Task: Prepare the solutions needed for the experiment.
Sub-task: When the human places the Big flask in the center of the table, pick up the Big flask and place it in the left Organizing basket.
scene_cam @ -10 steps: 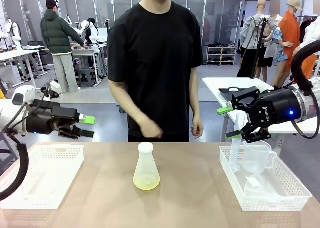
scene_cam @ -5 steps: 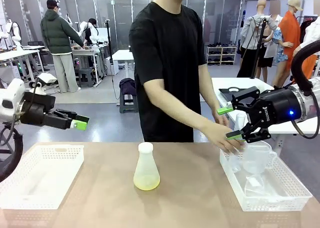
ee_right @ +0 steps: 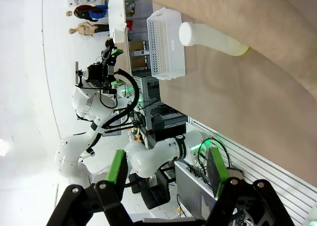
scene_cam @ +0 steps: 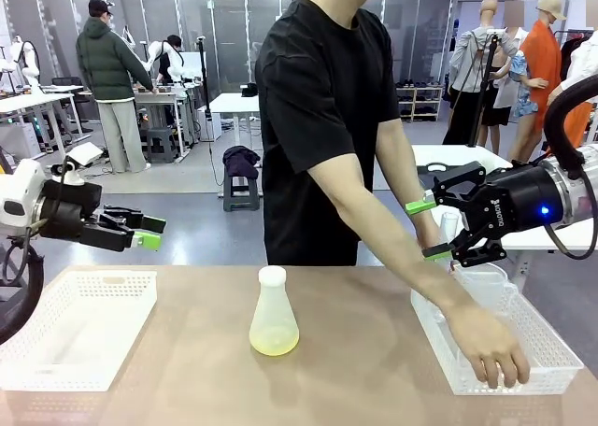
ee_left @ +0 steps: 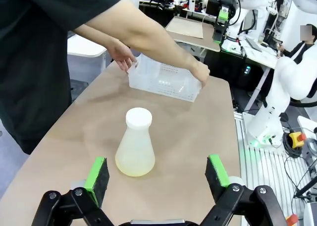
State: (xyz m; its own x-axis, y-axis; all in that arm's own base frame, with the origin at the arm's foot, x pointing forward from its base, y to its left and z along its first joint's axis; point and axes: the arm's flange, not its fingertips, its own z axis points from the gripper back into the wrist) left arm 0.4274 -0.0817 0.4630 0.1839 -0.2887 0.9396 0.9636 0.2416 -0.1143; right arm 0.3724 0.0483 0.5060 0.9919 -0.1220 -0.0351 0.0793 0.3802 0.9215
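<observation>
A translucent white conical flask with a white cap stands upright at the table's middle. A shallow layer of pale yellow-green solution lies at its bottom. In the left wrist view the flask stands just beyond my open fingers. My left gripper hovers open above the table's far left, level, with nothing in it. Above the white basket at the right my right gripper hangs open and empty. The person's hands grip that basket by its ends, close under this gripper.
An empty white basket sits at the table's left. The right basket holds clear plastic labware, among them a beaker. The person leans over the far edge, forearm stretched across the right side. The right wrist view shows the flask sideways.
The person's hand has gone from the right basket's far corner to its near end. My left gripper has shifted slightly. The right gripper has kept still.
</observation>
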